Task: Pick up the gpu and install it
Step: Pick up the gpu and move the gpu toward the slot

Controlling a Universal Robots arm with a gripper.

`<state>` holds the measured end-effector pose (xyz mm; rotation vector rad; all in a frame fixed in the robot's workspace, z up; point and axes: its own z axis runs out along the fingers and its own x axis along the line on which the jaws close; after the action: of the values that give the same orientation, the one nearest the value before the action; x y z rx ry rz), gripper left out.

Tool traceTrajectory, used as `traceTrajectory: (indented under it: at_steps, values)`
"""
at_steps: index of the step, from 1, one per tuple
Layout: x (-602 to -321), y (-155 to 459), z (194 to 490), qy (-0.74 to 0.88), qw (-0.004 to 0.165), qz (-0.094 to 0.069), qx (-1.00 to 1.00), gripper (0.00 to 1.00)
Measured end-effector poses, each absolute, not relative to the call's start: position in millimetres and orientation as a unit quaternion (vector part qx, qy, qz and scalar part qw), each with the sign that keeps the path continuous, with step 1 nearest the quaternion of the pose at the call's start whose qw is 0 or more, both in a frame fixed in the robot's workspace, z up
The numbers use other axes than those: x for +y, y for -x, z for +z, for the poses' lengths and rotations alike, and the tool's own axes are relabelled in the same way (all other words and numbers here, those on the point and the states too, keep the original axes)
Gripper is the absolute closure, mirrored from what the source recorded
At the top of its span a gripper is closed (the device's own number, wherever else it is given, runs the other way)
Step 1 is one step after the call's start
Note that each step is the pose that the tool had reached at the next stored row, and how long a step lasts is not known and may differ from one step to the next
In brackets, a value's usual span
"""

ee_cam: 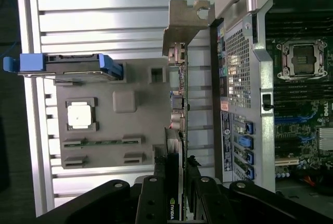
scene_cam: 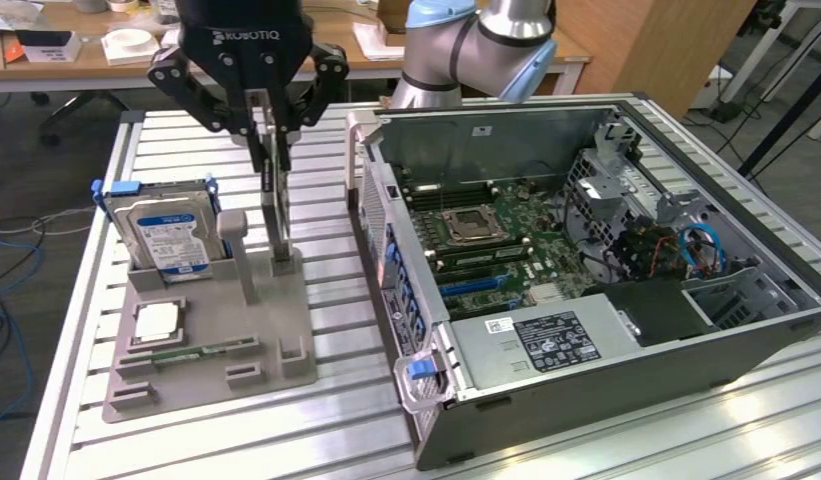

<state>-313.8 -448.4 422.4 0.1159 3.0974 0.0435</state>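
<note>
hand [scene_cam: 273,150] pointing straight down, jaws clamped

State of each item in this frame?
tool: shut on the graphics card's top edge
graphics card: upright on edge at the stand
hard drive: upright in stand
processor chip: flat in recess
memory stick: flat in stand
computer case: on side, open

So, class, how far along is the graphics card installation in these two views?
Done: the gripper grips the top edge of the thin dark graphics card with a silver bracket. In hand: the card stands upright at the grey plastic holder; whether it has lifted is unclear. Left: it is not yet inside the open dark computer case.
</note>
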Motion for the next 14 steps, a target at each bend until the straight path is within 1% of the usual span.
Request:
traceTrajectory:
  at_steps: [14]
  values:
    - [-448.2,291.4,422.4,-0.037,0.021,0.014,0.999,0.74]
